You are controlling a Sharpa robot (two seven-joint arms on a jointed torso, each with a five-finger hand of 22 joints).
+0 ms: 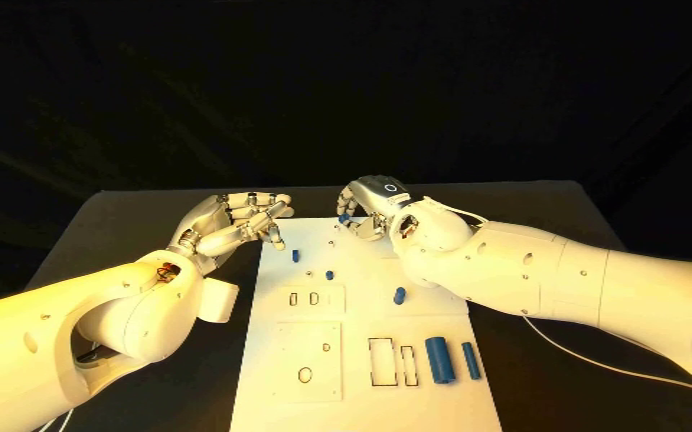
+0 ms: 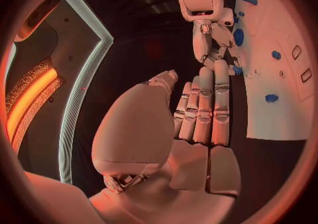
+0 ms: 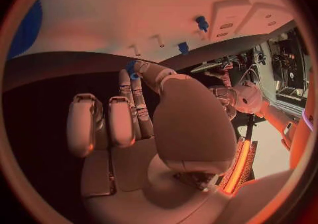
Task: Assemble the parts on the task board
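A small blue part (image 3: 133, 70) is pinched by the right hand (image 1: 378, 208) at the board's (image 1: 361, 372) 12 o'clock edge; nothing is held by the left hand (image 1: 238, 220), fingers loosely extended.

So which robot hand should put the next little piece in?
Probably the right hand: it already pinches a small blue part at the white task board's far edge. The left hand holds nothing.
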